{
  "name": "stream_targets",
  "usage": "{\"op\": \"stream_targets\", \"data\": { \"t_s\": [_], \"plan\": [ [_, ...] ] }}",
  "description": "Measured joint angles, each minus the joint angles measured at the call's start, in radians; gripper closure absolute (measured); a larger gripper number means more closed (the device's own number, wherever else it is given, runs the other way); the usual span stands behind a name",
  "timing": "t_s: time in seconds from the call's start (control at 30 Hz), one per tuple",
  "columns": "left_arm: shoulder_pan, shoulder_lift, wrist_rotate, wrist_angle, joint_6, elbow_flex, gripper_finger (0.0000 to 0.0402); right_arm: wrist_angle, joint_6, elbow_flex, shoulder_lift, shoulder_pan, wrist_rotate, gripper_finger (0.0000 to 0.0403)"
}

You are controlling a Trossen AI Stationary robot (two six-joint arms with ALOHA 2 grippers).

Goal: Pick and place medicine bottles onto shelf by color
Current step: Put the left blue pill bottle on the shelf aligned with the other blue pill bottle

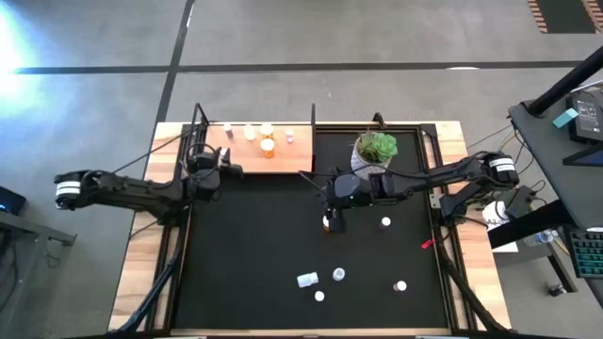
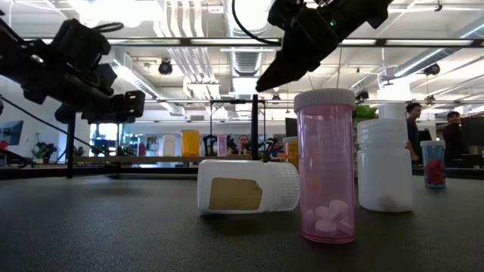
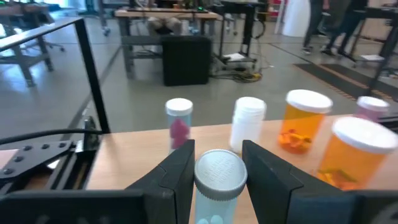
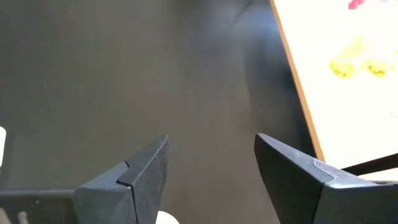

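High view: the left gripper (image 1: 224, 162) reaches the shelf (image 1: 254, 146) by the far edge; a plant pot (image 1: 374, 149) stands right of it.

Left wrist: its fingers pinch a white-capped bottle (image 3: 217, 177).

Right wrist: the right gripper (image 4: 211, 174) is spread over the black mat (image 4: 124, 74).

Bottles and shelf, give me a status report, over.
Left tool shut on a white-capped bottle at the shelf. Right tool open over the mat. Loose bottles on the mat; nothing blocking.
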Motion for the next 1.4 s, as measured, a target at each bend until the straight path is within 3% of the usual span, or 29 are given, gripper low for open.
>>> {"op": "stream_targets", "data": {
  "t_s": [0.43,0.7,1.07,1.2,1.4],
  "plan": [
    [0.096,0.236,-0.037,0.228,0.059,0.024,0.0295,0.057,-0.033,0.001,-0.032,0.0,-0.001,0.0174],
    [0.089,0.247,-0.042,0.259,0.072,0.017,0.0295,0.056,-0.033,0.001,-0.033,0.0,-0.001,0.0174],
    [-0.08,0.162,0.058,0.142,-0.116,-0.002,0.0295,0.056,-0.07,0.001,-0.032,0.0,0.0,0.0174],
    [-0.123,0.151,0.118,0.143,-0.142,-0.002,0.0295,0.048,-0.069,0.001,-0.032,0.0,0.0,0.0174],
    [-0.204,0.151,0.115,0.138,-0.14,0.023,0.0295,0.048,-0.016,0.001,-0.028,0.0,0.0,0.0174]
  ]
}}
